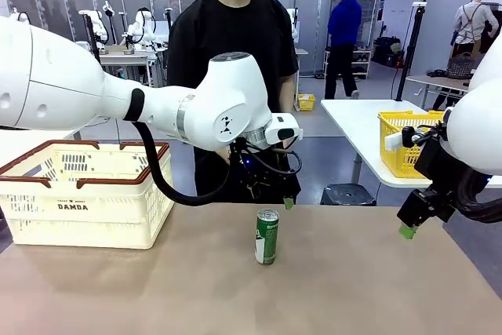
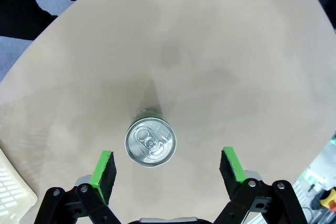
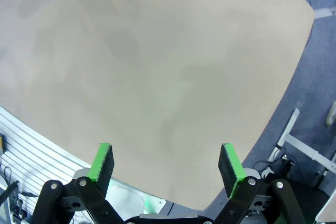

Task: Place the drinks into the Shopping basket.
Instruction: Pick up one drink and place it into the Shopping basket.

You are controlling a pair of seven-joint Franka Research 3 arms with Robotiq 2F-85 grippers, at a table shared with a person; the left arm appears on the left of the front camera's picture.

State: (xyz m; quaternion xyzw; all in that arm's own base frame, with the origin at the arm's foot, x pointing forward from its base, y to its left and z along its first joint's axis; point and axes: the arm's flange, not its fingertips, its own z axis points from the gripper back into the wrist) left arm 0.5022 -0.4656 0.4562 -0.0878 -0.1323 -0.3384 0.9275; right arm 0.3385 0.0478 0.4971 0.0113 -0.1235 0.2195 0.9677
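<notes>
the left gripper (image 2: 167, 167), black with green pads (image 2: 103, 167), hangs with its jaws spread wide and nothing in them, pointing straight down at the slim green metal drink can with white markings and a silver top (image 2: 150, 142). in the left wrist view the can's pull-tab lid sits between the two pads, nearer one than the other and touching neither. seen from the front, that gripper is above and just behind the can, which stands upright near the middle of the beige table (image 1: 369, 288). the right gripper (image 3: 167, 163) is likewise wide open and empty, by the table's right edge, well apart from the can. the cream-white lattice-sided plastic shopping basket with a reddish-brown rim and handles (image 1: 118, 209) stands on the table's left side, dark "damda" lettering on its wall, well apart from the can. a person in a black shirt (image 1: 231, 45) stands at the far side, and a bright yellow basket (image 1: 401, 147) sits on a white table (image 1: 353, 115) behind.
</notes>
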